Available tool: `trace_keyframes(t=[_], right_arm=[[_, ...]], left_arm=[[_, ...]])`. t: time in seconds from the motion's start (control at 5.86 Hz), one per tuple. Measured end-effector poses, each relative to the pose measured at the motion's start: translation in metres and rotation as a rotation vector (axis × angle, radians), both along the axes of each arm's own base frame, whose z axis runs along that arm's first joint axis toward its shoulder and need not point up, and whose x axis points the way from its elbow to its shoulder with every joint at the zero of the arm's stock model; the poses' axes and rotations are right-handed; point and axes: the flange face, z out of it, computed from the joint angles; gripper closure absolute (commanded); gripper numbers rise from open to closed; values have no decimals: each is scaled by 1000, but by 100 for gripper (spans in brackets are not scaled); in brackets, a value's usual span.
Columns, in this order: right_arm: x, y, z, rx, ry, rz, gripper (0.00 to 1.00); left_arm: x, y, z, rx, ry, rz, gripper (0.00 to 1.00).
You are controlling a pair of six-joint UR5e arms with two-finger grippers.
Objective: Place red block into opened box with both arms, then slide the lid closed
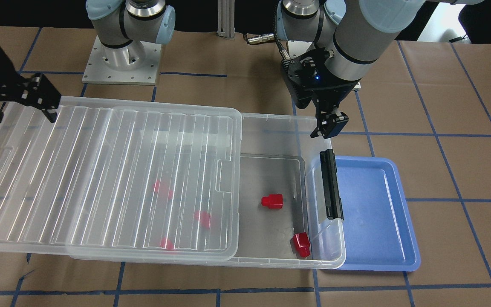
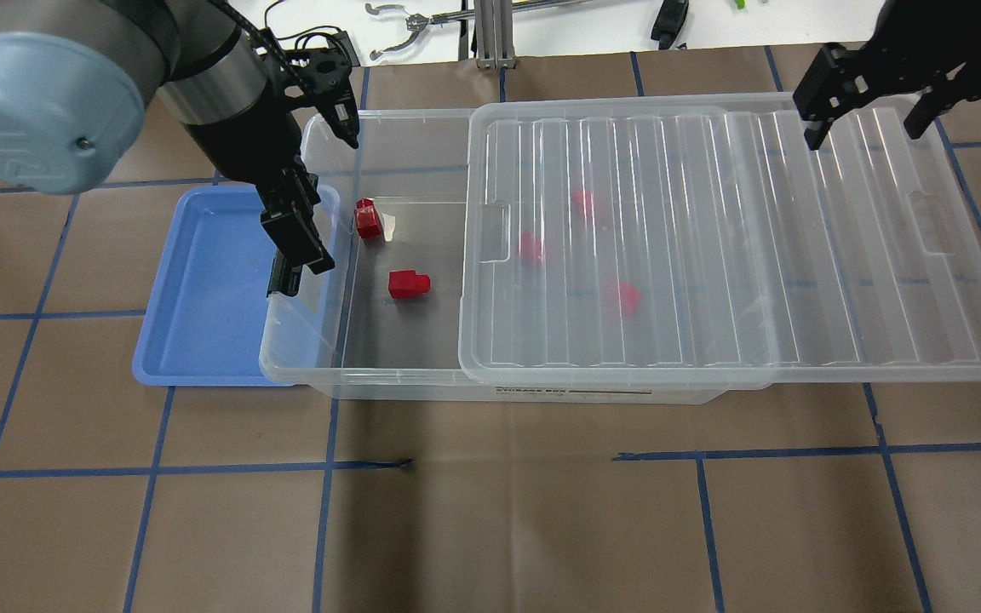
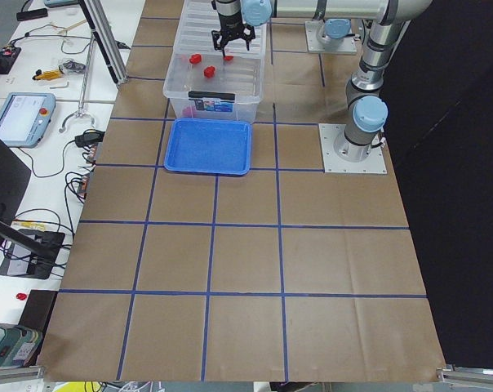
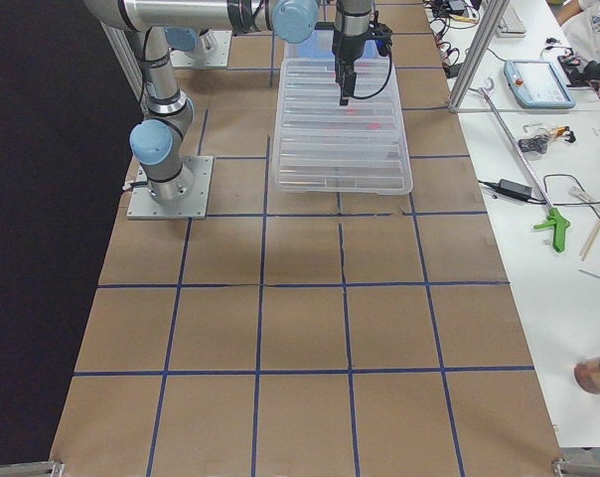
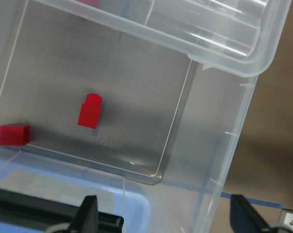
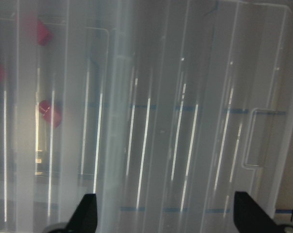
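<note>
The left arm bends down over the uncovered end of the box (image 2: 397, 387). The left gripper (image 5: 165, 216) is wide open and empty. The right gripper (image 2: 867, 123), also wide open and empty, hangs above the outer end of the lid (image 2: 712, 255). A red block (image 2: 408, 283) lies on the uncovered box floor.

You see two silver-grey tubular arms, the left arm (image 1: 356, 38) and the right arm (image 1: 117, 25), with light-blue caps (image 1: 167, 20) on the joints. Each stands on a square silver base plate (image 1: 100, 74) dotted with screws. The left gripper (image 2: 333, 200) and right gripper (image 2: 865, 136) are black, two-fingered; a blue light (image 1: 316, 78) glows on the left.
</note>
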Motion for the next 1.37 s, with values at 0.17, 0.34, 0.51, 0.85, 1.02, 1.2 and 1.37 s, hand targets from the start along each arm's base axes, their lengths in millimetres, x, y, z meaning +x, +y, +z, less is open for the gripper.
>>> trace_keyframes(t=[0.17,0.34,0.51,0.85,1.02,1.2,1.37], right_arm=[[-52,-3,-6,10,-2,-9,0],[-105,-8,-20,21,-7,-19,0],[-158,-13,-40,27,-12,-29,0],[-226,-20,-80,49,-18,-67,0],[-241,-22,-100,54,-5,-79,0],[-247,-19,-123,59,0,-88,0],[-249,-12,-142,61,4,-97,0]], left_arm=[[11,-6,11,-7,-19,200,2],[24,-11,19,-30,-56,404,2],[37,-12,24,-64,-121,592,2],[52,-17,26,-89,-175,906,2],[55,-16,28,-75,-159,1013,2],[55,-14,35,-71,-130,1066,2],[60,-9,41,-82,-117,1100,1]])
